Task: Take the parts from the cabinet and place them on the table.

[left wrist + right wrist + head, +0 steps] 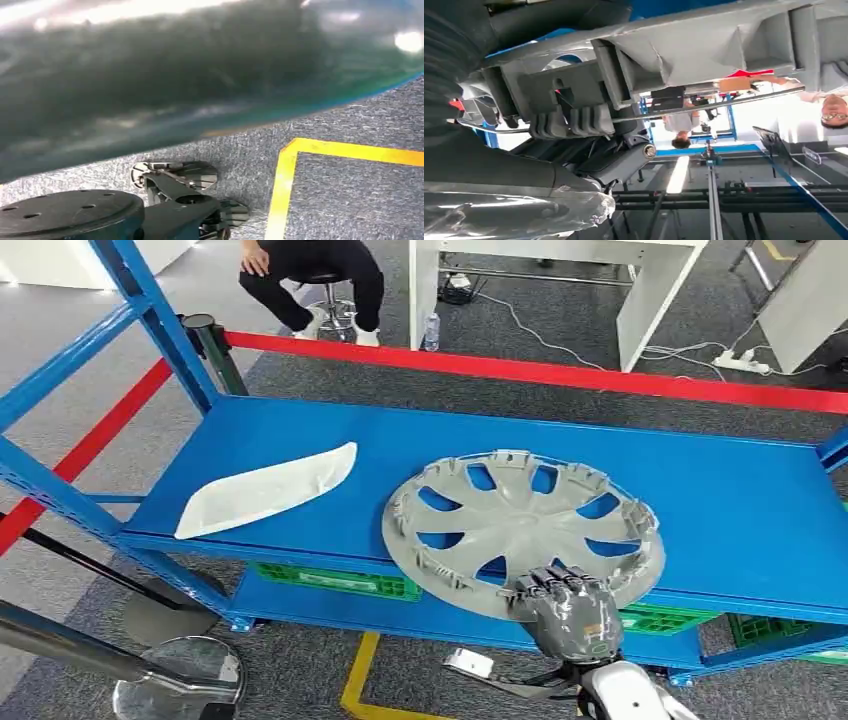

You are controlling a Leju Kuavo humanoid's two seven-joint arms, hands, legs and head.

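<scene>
- The right hand (566, 608) is sitting nearest the camera at the bottom of the head view, gripping the near rim of the grey wheel cover (520, 525); its dark fingers (553, 581) are curling over the edge where the cover overhangs the shelf front.
- In the right wrist view, the same fingers (569, 121) are hooking around a ribbed edge of the wheel cover (704, 45), with the grey thumb lying against the other side, so the hand is grasping the cover.
- The left hand is in no clear view; the left wrist view is looking at a blurred dark surface and grey carpet with a yellow floor line (285, 185), so its state cannot be told.
- At the left of the blue shelf (740, 500), a white curved panel (265, 490) is lying flat, well apart from the wheel cover.
- The wheel cover is resting inner side up on the middle of the shelf, its near edge jutting past the front lip.
- Green crates (335, 582) are sitting on the lower level beneath.
- A red barrier tape (560, 370) is stretching behind the shelf.
- Beyond the tape, a person in black (310, 275) is sitting on a stool, and white desks (640, 280) are standing to the right.
</scene>
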